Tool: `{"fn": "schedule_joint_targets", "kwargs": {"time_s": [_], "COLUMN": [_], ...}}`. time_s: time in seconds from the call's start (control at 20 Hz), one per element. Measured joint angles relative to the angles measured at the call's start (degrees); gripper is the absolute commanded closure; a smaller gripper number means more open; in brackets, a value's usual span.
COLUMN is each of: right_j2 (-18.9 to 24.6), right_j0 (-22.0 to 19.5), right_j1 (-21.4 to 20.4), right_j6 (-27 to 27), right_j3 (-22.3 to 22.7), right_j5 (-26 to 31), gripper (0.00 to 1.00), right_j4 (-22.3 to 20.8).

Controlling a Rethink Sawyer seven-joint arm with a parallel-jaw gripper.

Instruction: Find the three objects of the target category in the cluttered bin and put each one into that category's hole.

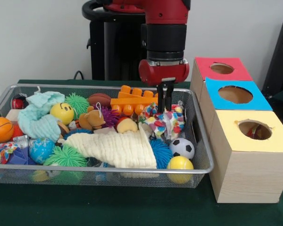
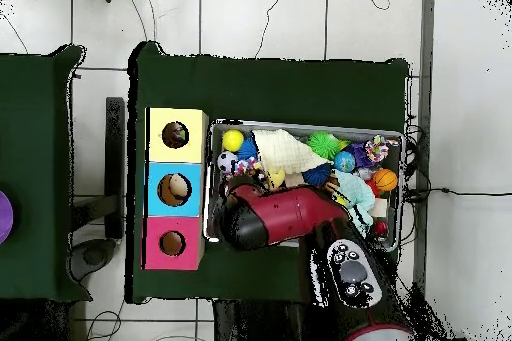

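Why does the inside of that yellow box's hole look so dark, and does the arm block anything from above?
Front view: the round hole in the yellow-topped wooden box is shadowed inside, with something reddish dimly visible. Overhead view: the red and black arm covers part of the silver wire-mesh bin, hiding the gripper.

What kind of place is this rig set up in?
Most likely a robotics lab or test cell, not a home. A wire mesh bin of assorted toys and a row of colour-topped sorting boxes sit on a green-covered table, with loose cables across a tiled floor.
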Motion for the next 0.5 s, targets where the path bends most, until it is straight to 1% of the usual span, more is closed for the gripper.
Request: {"fn": "schedule_joint_targets", "kwargs": {"time_s": [0.15, 0.35, 0.4, 0.5], "right_j2": [0.3, 0.3, 0.3, 0.3], "right_j0": [0.0, 0.2, 0.5, 0.6], "right_j1": [-1.9, -3.3, -3.7, -3.9], "right_j6": [0.0, 0.0, 0.0, 0.0], "right_j3": [1.7, 3.7, 4.7, 5.3], "right_j5": [-1.1, -4.4, -6.7, -8.0], "gripper": [1.0, 1.0, 1.0, 1.0], "right_j4": [0.0, 0.0, 0.0, 0.0]}}
